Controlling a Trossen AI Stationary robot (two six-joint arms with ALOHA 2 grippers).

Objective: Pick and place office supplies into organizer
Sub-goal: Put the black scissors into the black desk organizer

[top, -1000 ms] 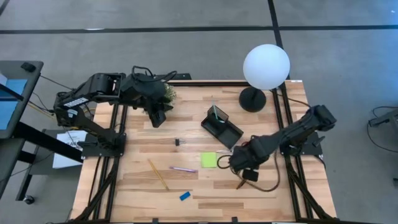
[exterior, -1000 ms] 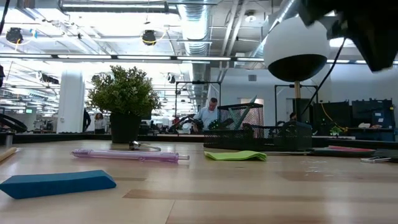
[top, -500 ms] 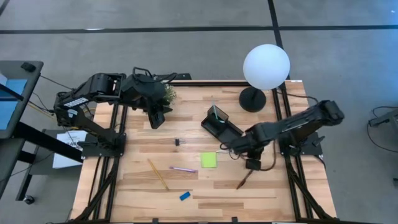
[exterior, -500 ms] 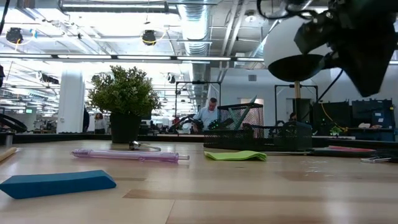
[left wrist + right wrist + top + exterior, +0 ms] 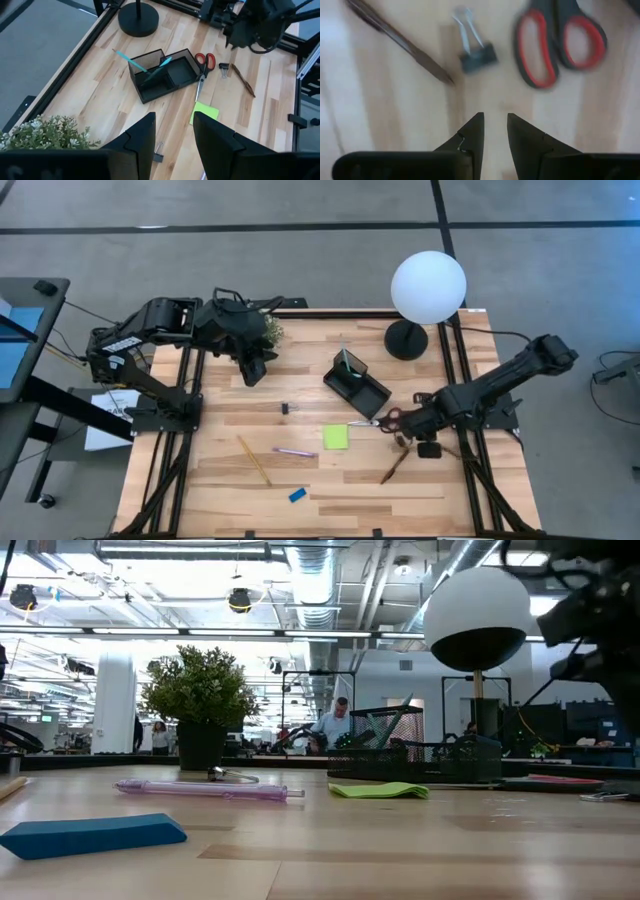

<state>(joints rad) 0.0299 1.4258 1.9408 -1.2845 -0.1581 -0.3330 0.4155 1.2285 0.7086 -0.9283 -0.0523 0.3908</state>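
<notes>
While the left gripper (image 5: 254,370) hangs idle in the upper left of the high view beside the potted plant (image 5: 270,330), its fingers (image 5: 142,142) part-open and empty, the right gripper (image 5: 412,428) hovers right of centre over the wooden table (image 5: 330,480). Its fingers (image 5: 472,135) stand a little apart with only bare wood between them, holding nothing. Just beyond its fingertips lie the red-handled scissors (image 5: 560,42), a small black binder clip (image 5: 475,52) and a brown pen (image 5: 395,40). The black mesh organizer (image 5: 357,384) sits at centre with a teal pen (image 5: 150,70) leaning inside, the scissors touching its lower right edge. Below it lie the lime-green sticky-note pad (image 5: 335,437), a pink pen (image 5: 296,452), a yellow pencil (image 5: 253,459), a blue eraser (image 5: 297,495) and another clip (image 5: 285,409).
</notes>
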